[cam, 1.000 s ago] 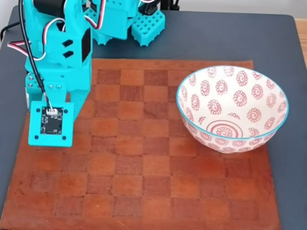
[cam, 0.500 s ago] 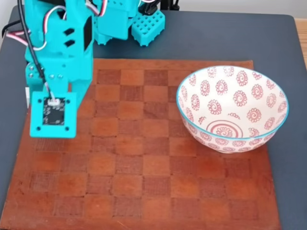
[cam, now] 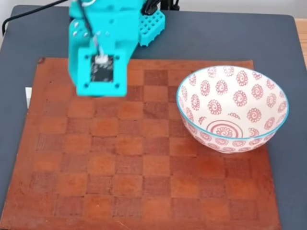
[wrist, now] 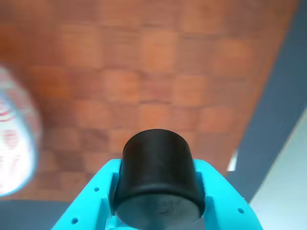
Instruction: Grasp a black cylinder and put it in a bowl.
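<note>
In the wrist view the black cylinder (wrist: 156, 163) sits between the two teal fingers of my gripper (wrist: 158, 191), which is shut on it and holds it above the chequered board (wrist: 158, 72). At that view's left edge the white bowl (wrist: 12, 143) with red spirals shows as a blur. The fixed view has the bowl (cam: 240, 98) standing on the board's right side, with nothing inside it. There, my teal arm's wrist (cam: 100, 67) with its camera plate hangs over the board's far left squares, well left of the bowl.
A brown chequered board (cam: 144, 163) covers most of the dark grey table (cam: 216, 38). The arm's teal base (cam: 148, 24) stands at the far edge. A small white scrap (cam: 28, 96) lies beside the board's left edge.
The wrist has swung from the board's left edge toward the right and the far side in the fixed view, now nearer the bowl. The bowl has not moved.
</note>
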Controlling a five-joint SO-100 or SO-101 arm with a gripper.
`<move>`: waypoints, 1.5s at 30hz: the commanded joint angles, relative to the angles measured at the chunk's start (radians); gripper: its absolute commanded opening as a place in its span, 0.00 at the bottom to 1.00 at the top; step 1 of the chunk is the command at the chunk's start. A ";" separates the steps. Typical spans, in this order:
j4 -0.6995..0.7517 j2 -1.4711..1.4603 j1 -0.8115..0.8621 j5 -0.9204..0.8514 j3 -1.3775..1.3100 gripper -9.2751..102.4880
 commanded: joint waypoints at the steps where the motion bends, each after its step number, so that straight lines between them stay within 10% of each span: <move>1: -0.006 0.089 -0.066 0.075 0.018 0.21; 24: -0.143 0.066 -0.489 0.462 0.023 0.21; 45: -0.245 -0.100 -0.629 0.337 0.037 0.21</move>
